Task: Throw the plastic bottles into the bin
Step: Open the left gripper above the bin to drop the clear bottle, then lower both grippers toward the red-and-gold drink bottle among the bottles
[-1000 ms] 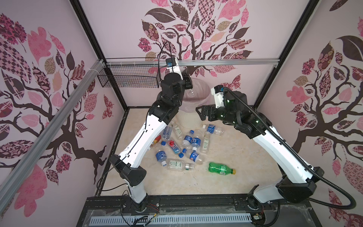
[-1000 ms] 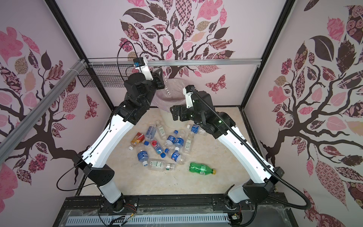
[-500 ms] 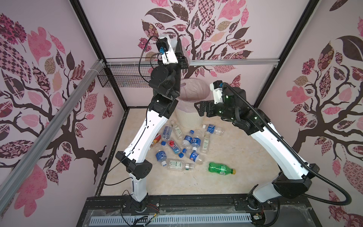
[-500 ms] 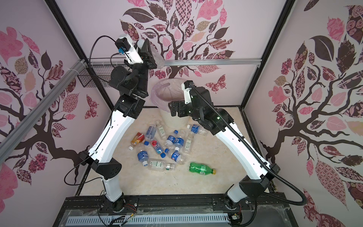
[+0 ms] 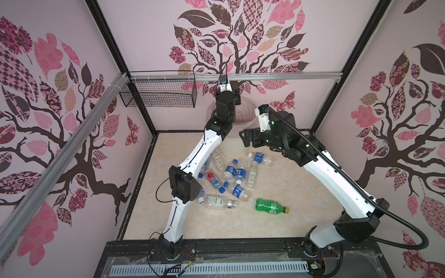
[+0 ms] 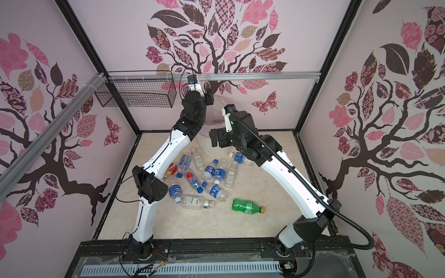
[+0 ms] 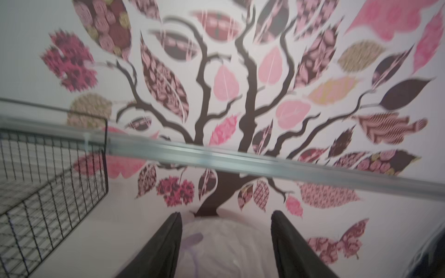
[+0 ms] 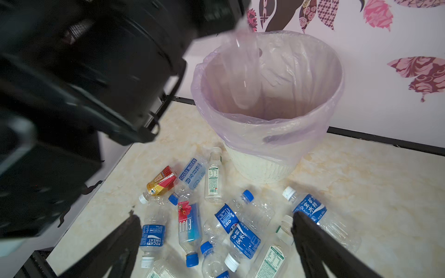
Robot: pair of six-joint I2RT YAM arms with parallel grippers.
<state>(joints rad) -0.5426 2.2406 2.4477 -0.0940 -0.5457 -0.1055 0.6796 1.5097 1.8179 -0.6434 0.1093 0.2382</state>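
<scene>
Littering the cream marbled floor (image 5: 301, 192), plastic bottles (image 5: 239, 173) lie between tree-decal walls (image 5: 149, 48).

The round cream-white ribbed plastic bin (image 8: 260, 168) stands at the back of the beige marbled tabletop (image 5: 265, 228), close to the papered rear wall (image 5: 144, 36). The small clear plastic bottles (image 5: 231, 175) lie in a cluster in front of it, the nearest just beside its base. The green plastic bottle with a yellow cap (image 5: 269, 206) lies apart, nearer the front and right of the cluster. The black wire mesh basket (image 5: 159, 96) hangs at the aluminium rail (image 5: 277, 76), up and left of the bin. The left gripper (image 7: 226, 215) hovers above the bin's mouth, while the right gripper (image 8: 215, 216) hangs over the bottles.
</scene>
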